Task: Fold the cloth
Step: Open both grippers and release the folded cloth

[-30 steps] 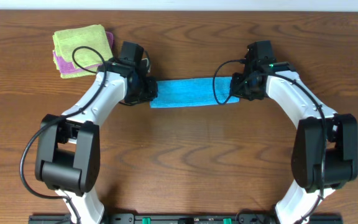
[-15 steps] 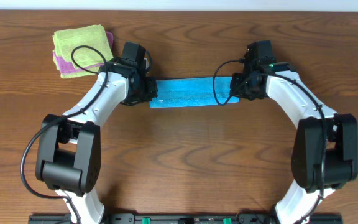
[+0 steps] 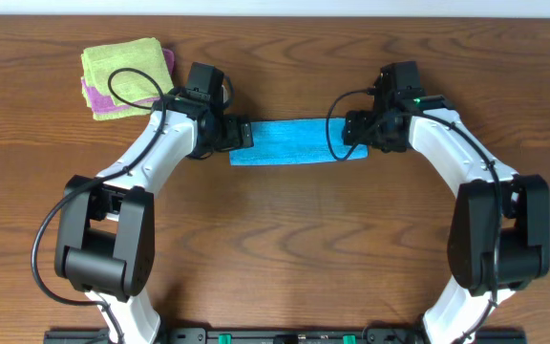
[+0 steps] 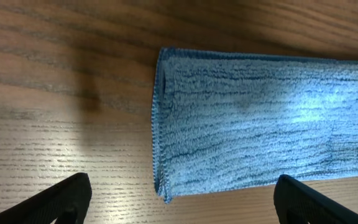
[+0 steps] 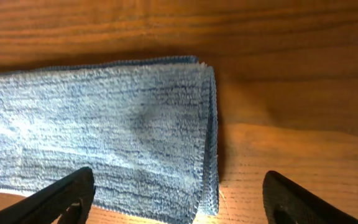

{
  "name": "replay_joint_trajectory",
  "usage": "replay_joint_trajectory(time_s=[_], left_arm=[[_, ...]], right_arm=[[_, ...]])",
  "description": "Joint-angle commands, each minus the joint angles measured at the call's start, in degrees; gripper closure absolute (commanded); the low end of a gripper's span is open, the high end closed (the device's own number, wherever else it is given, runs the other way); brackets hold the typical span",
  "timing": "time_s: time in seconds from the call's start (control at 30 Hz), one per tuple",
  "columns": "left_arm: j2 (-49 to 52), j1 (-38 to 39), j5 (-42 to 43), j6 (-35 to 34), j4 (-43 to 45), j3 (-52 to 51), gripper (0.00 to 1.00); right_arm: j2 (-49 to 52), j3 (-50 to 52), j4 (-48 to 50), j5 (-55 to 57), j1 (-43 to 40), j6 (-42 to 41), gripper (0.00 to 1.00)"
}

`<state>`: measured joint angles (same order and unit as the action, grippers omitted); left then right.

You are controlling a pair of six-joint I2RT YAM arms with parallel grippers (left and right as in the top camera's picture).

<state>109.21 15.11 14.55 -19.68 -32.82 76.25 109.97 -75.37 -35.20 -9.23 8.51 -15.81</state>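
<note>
Lying flat on the table (image 3: pixel 285 248), the cloth (image 3: pixel 289 142) forms a folded strip; left gripper (image 3: pixel 240 134) and right gripper (image 3: pixel 352 128) gape wide at its ends, holding nothing.

The cloth (image 3: pixel 294 142) is plain sky-blue; the tabletop (image 3: pixel 285 248) is brown with darker wood grain; a lime-green cloth (image 3: pixel 124 59); a purple cloth (image 3: pixel 89 96); arms (image 3: pixel 151 153) white with black joints.
</note>
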Motion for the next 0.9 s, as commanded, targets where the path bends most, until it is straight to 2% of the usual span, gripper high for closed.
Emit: replay_joint_trajectory(time_s=[0.0,0.17,0.23,0.3,0.43,0.63,0.87], left_arm=[[0.4,-0.1,-1.0,-1.0,0.9,1.3,0.05],[0.4,-0.1,3.2,-1.0,2.6,1.3,0.05],[0.4,-0.1,3.7,-0.6,2.6,1.3,0.05],[0.4,-0.1,6.5,2.1,3.0,1.3,0.05],[-1.7,-0.3,7.8,2.3,2.9,1.6,0.05],[-11.5,-0.5,5.3,6.3,1.1,1.6,0.05],[-25.8,-0.4,1.0,9.9,-9.4,1.5,0.05]], right_arm=[[-0.3,-1.0,1.0,0.0,0.3,0.7,0.12],[-0.3,-1.1,0.2,0.0,0.1,0.7,0.07],[-0.4,-1.1,-0.8,-0.2,-0.4,0.6,0.02],[-0.8,-1.2,-1.6,-0.2,-1.3,0.6,0.01],[-2.9,-1.7,-4.2,-0.2,-3.8,0.7,0.01],[-11.1,-1.8,-7.5,0.0,-5.7,2.9,0.01],[-25.7,-1.7,-16.3,6.6,-4.4,3.5,0.03]])
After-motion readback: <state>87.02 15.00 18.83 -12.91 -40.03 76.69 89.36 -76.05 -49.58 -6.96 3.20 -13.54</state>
